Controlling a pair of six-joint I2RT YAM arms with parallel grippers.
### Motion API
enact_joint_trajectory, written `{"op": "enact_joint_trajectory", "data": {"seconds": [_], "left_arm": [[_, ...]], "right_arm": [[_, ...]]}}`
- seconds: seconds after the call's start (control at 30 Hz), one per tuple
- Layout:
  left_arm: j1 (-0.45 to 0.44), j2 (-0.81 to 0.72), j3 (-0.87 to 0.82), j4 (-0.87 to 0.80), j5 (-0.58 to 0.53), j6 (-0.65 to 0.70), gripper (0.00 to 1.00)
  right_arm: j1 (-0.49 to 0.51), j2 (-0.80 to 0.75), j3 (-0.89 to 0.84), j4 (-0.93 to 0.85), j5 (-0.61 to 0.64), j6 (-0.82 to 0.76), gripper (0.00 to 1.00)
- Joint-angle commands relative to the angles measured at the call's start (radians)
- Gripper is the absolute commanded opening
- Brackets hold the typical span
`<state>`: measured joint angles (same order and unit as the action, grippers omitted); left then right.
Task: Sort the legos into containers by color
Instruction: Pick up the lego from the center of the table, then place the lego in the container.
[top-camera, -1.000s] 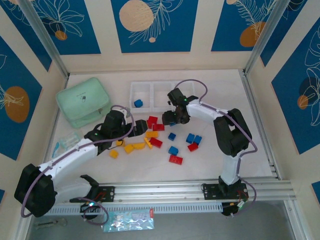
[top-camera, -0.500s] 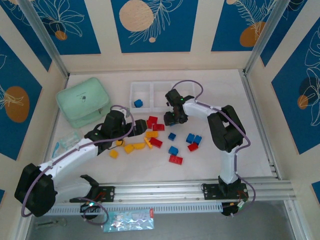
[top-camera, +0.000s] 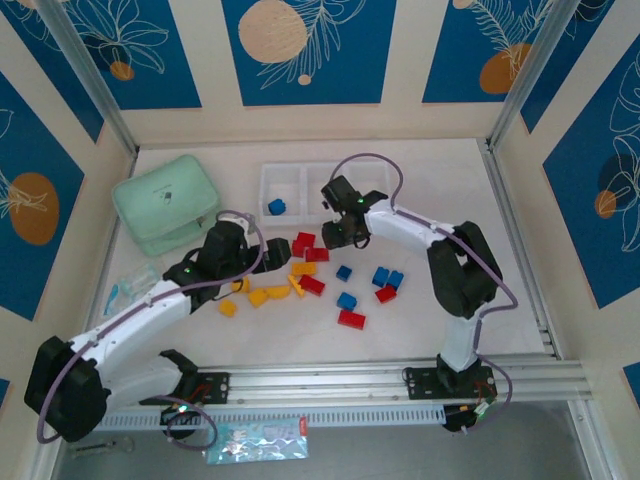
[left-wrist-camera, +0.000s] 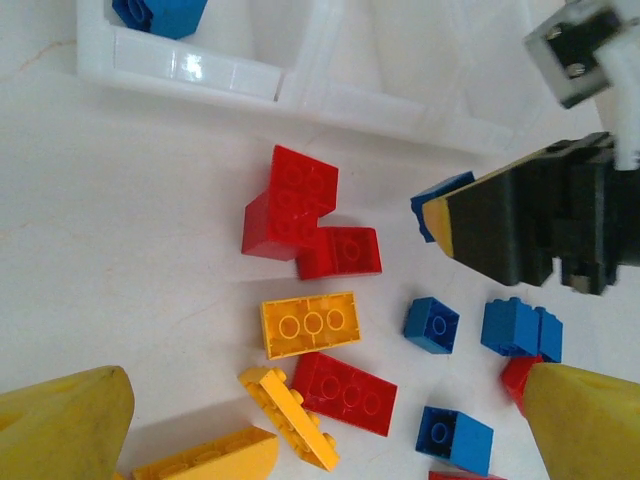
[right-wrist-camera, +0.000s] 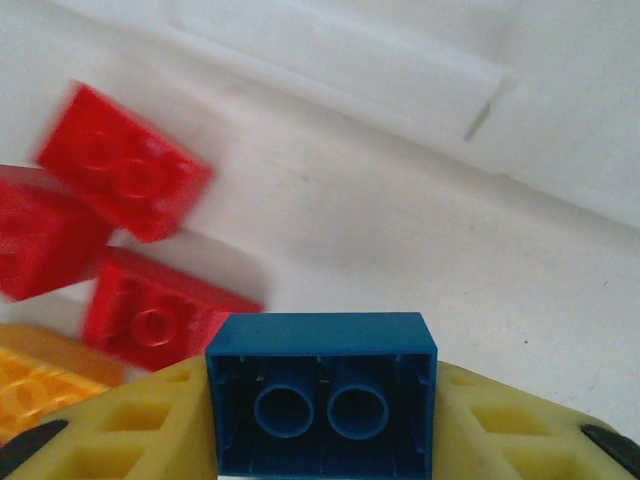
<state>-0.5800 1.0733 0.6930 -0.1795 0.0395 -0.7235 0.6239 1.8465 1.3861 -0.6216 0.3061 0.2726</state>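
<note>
My right gripper is shut on a blue brick, gripped between its yellow fingers just in front of the white three-compartment tray. The left wrist view shows that gripper with the brick's blue corner sticking out. One blue brick lies in the tray's left compartment. My left gripper is open above a yellow brick, a red brick and a tilted yellow plate. Loose red, yellow and blue bricks lie scattered on the table.
A mint-green lidded box stands at the back left, next to the tray. A clear plastic bag lies left of my left arm. Another red brick rests nearest the front rail.
My right gripper has closed on the blue brick and risen a little. The left arm has shifted only slightly.
</note>
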Motion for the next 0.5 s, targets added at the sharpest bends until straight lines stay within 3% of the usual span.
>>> {"op": "enact_joint_trajectory", "data": {"seconds": [0.0, 0.47], "left_arm": [[0.027, -0.039, 0.026, -0.061, -0.034, 0.035, 1.00], [0.175, -0.053, 0.053, -0.135, 0.031, 0.066, 1.00]], "right_arm": [[0.019, -0.032, 0.050, -0.011, -0.035, 0.003, 0.46], [0.062, 0.293, 0.537, 0.005, -0.043, -0.055, 0.46]]}}
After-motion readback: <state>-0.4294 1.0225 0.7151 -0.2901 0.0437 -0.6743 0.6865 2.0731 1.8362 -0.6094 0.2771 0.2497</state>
